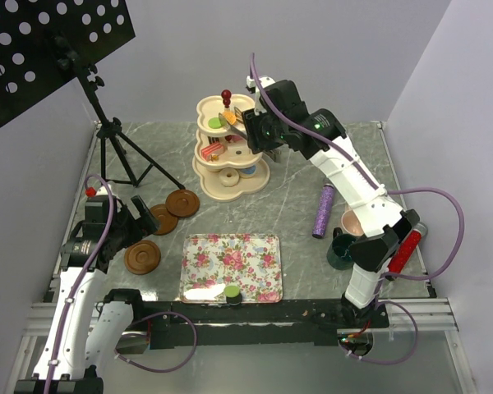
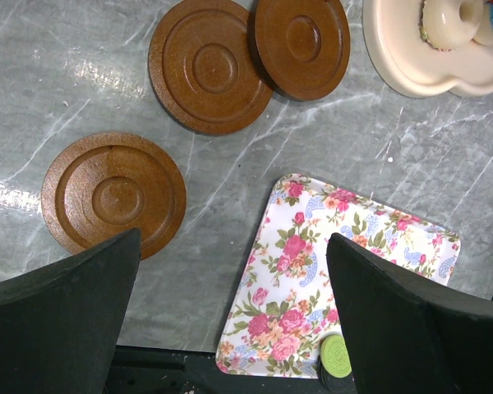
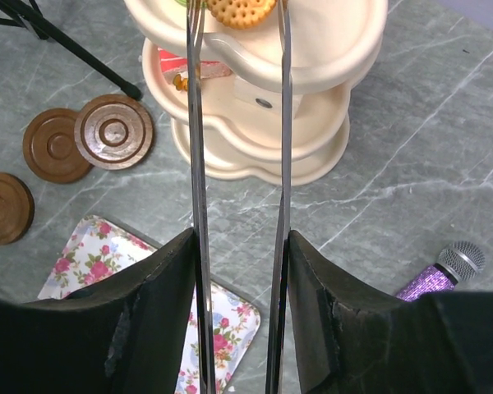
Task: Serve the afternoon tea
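We see the right gripper (image 1: 251, 127) reaching to the far side of the table (image 1: 296, 197), clenched on a pair of thin metal tongs (image 3: 195, 164) whose tips sit on either side of an orange biscuit (image 3: 240, 10) on the top tier of the cream three-tier stand (image 1: 222, 187). We cannot tell whether the tips are actually pressing the biscuit. A pale doughnut (image 2: 448, 20) lies on the bottom tier. The left gripper (image 2: 234, 328) hangs released, jaws wide apart, above bare table on the near left, between a lone brown saucer (image 2: 113, 193) and the floral tray (image 2: 370, 238). Further off, two more saucers (image 2: 209, 66) lie together, one overlapping the other's edge, just left of the stand. A small black knob-like object with a green top stands at the tray's near edge. On the right, the pink mug (image 1: 353, 222) and dark teal mug (image 1: 339, 251) stand side by side close to the right arm, with the purple microphone (image 1: 323, 211) just to their left.
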Controlling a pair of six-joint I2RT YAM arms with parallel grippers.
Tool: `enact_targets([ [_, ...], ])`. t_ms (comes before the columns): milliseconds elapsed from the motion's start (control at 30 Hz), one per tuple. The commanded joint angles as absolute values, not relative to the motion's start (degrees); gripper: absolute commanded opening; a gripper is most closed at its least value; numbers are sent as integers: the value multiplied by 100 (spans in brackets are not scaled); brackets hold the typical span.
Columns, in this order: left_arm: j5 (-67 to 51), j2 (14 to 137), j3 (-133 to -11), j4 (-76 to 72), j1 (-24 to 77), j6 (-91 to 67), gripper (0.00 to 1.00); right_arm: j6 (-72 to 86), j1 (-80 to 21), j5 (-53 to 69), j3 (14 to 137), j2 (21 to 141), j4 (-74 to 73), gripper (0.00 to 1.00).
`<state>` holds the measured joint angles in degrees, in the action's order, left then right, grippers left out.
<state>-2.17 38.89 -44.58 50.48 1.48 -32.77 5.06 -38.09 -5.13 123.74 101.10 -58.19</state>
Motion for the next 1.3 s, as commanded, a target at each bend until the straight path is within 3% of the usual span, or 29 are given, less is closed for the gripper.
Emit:
enact_targets([
  [0, -193, 3894, -4491, 4983, 114, -3340, 100, 519, -3744, -492, 12674, 10134, -5687, 54],
  [267, -176, 3867, -4491, 4992, 123, -3366, 100, 483, -3727, -475, 12823, 10178, -5695, 56],
  [700, -167, 3876, -4491, 4983, 114, -3357, 100, 553, -3753, -89, 13079, 9625, -5818, 51],
  [967, -228, 3894, -4474, 4966, 123, -3322, 100, 1036, -4647, -263, 10586, 8062, -5827, 50],
  [1267, -413, 4008, -4474, 4922, 114, -3208, 100, 2924, -5721, 165, 8132, 6628, -5950, 49],
])
